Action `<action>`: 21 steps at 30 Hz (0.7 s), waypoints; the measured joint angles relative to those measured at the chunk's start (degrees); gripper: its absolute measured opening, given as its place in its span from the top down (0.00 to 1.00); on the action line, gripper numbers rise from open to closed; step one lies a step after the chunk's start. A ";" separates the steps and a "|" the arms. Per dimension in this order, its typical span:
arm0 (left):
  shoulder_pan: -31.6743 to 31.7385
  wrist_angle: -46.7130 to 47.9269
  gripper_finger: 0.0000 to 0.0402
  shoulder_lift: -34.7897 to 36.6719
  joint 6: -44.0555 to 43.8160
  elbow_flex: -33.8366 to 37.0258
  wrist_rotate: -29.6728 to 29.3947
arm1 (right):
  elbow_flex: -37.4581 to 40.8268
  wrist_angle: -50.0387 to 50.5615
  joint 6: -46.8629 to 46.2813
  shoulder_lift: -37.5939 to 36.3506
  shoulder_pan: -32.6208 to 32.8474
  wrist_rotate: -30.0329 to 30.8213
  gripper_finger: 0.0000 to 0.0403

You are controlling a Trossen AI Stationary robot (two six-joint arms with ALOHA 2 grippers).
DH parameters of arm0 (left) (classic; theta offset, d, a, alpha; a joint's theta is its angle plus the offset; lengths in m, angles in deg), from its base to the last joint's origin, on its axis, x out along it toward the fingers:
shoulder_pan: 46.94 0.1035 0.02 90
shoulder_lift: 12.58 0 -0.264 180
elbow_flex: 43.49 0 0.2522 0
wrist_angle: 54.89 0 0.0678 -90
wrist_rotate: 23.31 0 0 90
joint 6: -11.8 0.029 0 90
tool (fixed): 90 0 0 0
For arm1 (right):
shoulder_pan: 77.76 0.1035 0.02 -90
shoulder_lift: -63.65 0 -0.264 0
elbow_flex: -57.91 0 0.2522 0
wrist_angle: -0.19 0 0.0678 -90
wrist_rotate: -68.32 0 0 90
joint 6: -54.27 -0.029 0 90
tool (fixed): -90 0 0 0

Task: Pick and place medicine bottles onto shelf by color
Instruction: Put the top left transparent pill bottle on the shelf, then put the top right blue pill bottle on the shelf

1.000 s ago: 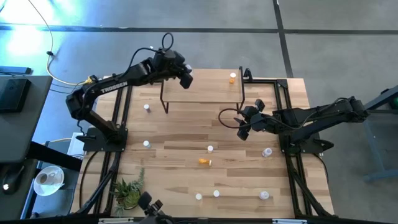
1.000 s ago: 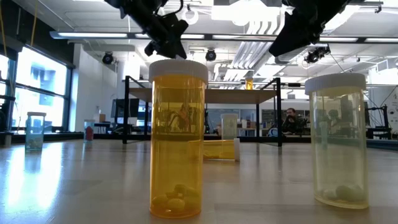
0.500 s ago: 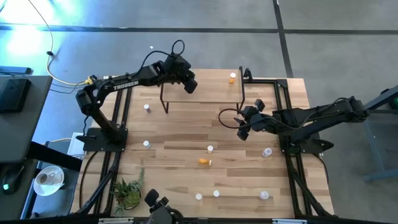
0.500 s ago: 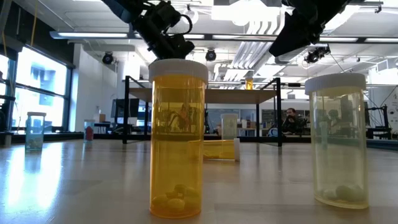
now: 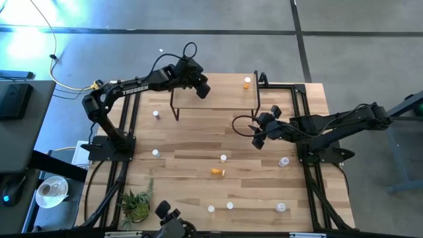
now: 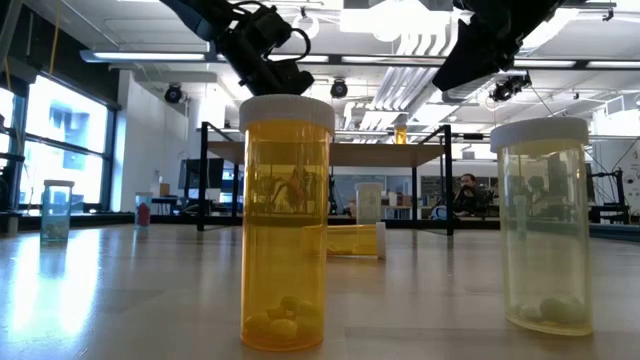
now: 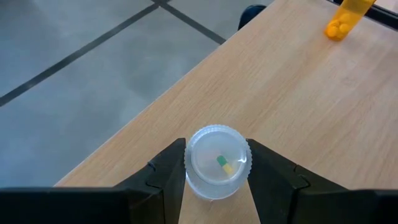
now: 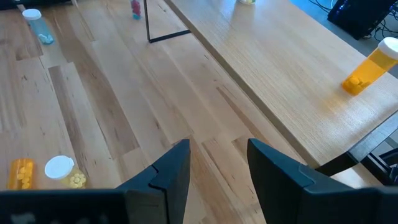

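Hanging over the shelf's left part, left tool clamps a clear bottle; release near an edge, it could topple off. Right tool waits empty.

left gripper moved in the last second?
Yes. In the high view the left gripper, shut on a clear bottle, has shifted slightly toward the near side and now hangs over the left part of the shelf.

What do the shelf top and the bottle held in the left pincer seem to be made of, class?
Shelf: apparently light wood or laminate, matte, with fine straight grain. Bottle in the left pincer: probably clear plastic, glossy; a green-and-yellow capsule shows through it.
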 joint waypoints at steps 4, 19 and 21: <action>0.00 -0.01 0.63 0.00 0.00 0.00 0.34 | 0.00 0.01 0.00 0.00 0.00 0.00 0.63; -0.04 -1.48 0.50 -0.22 -0.02 -0.66 1.00 | 0.00 0.01 0.00 0.00 0.00 0.00 0.63; -0.04 -0.62 0.50 -0.22 -0.01 -2.17 1.00 | 0.00 0.01 0.00 0.00 0.00 0.00 0.63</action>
